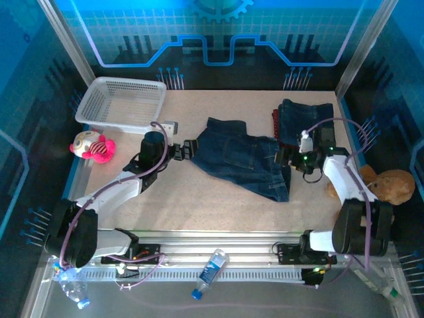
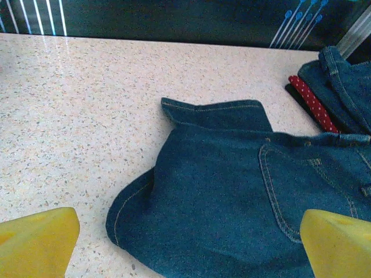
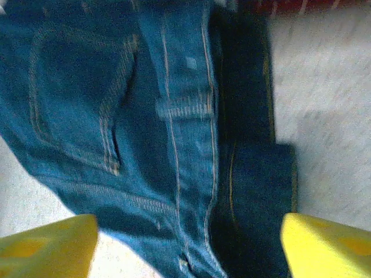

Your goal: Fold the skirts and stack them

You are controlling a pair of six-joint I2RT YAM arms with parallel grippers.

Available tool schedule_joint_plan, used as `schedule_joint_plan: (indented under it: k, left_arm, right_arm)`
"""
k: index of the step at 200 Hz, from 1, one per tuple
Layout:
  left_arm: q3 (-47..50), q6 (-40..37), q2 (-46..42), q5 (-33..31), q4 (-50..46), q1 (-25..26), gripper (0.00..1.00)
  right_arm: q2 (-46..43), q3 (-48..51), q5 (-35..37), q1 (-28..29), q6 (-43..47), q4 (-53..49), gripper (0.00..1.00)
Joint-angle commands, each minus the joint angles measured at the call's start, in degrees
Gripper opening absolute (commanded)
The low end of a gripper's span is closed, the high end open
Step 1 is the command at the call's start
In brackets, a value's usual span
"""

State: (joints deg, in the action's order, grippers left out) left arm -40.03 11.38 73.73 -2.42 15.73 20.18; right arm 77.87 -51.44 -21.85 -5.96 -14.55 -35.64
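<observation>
At the table's far left corner sits a white mesh basket [image 1: 122,103], with a pink-and-white plush toy [image 1: 93,147] by the left edge. The left gripper [image 1: 189,150] hangs over the middle of the table, jaws spread wide and holding nothing. The loose denim skirt [image 1: 245,162] lies flat just to its right, its nearest edge reaching between the yellow fingertips [image 2: 37,243]. The right gripper [image 1: 286,159] hovers over that skirt's right-hand waistband end, jaws parted above the fabric. Near the far right corner, a folded denim skirt [image 1: 306,119] rests on a red skirt [image 1: 274,124].
</observation>
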Motion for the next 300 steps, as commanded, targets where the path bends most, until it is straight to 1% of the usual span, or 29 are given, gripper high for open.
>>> schedule_joint_plan:
  k: [1, 35, 58, 73, 102, 125, 158, 183, 215, 230, 246, 267, 283, 300]
  left_arm:
    - [-1.97, 3.12, 0.62, -2.5, -1.86, -0.32, 0.99]
    - [-1.89, 3.98, 0.97, -2.88, -2.7, -0.41, 0.99]
    - [-2.29, 4.6, 1.24, -2.81, -3.91, -0.41, 0.99]
    - [-2.11, 4.88, 1.24, -2.78, -4.4, -0.5, 0.99]
    - [-1.87, 4.97, 1.4, -2.82, -4.41, -0.58, 0.99]
    - [-1.98, 4.97, 1.92, -2.6, -4.21, -0.67, 0.99]
    - [-1.67, 5.45, 2.2, -2.32, -3.25, -0.76, 0.99]
    - [-1.44, 5.67, 2.22, -1.76, -2.72, -1.15, 0.99]
    - [-1.63, 5.91, 2.18, -1.09, -2.67, -1.6, 0.99]
    - [-1.67, 6.16, 2.11, -0.79, -2.52, -1.81, 0.99]
    - [-1.96, 6.06, 1.87, -0.29, -2.7, -1.97, 0.99]
    - [-2.41, 3.98, 1.09, 1.11, -3.5, -2.16, 0.99]
    - [-2.34, 2.0, 0.39, 2.42, -3.85, -2.43, 0.99]
    - [-2.27, 0.4, -0.23, 4.64, -4.01, -2.69, 0.99]
  right_arm:
    - [1.97, -1.51, -6.93, 0.65, 1.04, -8.22, 0.75]
    - [5.72, -0.67, -3.02, 3.76, 2.09, -5.77, 0.68]
    - [9.13, -1.37, -1.43, 5.75, 2.86, -4.8, 0.56]
    - [10.33, -1.43, 1.49, 6.32, 2.77, -4.35, 0.53]
    - [11.67, -1.29, 0.5, 6.48, 4.18, -3.32, 0.51]
    - [11.84, -0.62, -1.61, 6.57, 5.13, -1.3, 0.43]
    - [12.56, -0.23, -2.55, 6.75, 4.47, 2.1, 0.42]
    - [10.6, -0.42, -4.03, 6.9, 4.83, 1.43, 0.27]
    - [4.16, -0.11, -5.86, 6.84, 6.39, -2.09, 0.14]
    - [2.52, 0.03, -7.94, 6.84, 6.6, -2.89, 0.0]
    - [0.22, -1.07, -10.51, 6.75, 5.8, -2.93, 0.0]
    - [-4.17, -5.35, -14.37, 6.83, 1.93, -1.19, 0.0]
    - [-6.19, -11.36, -18.21, 6.72, -0.34, -1.15, 0.0]
    - [-6.41, -19.23, -18.36, 6.83, -3.6, -2.64, 0.0]
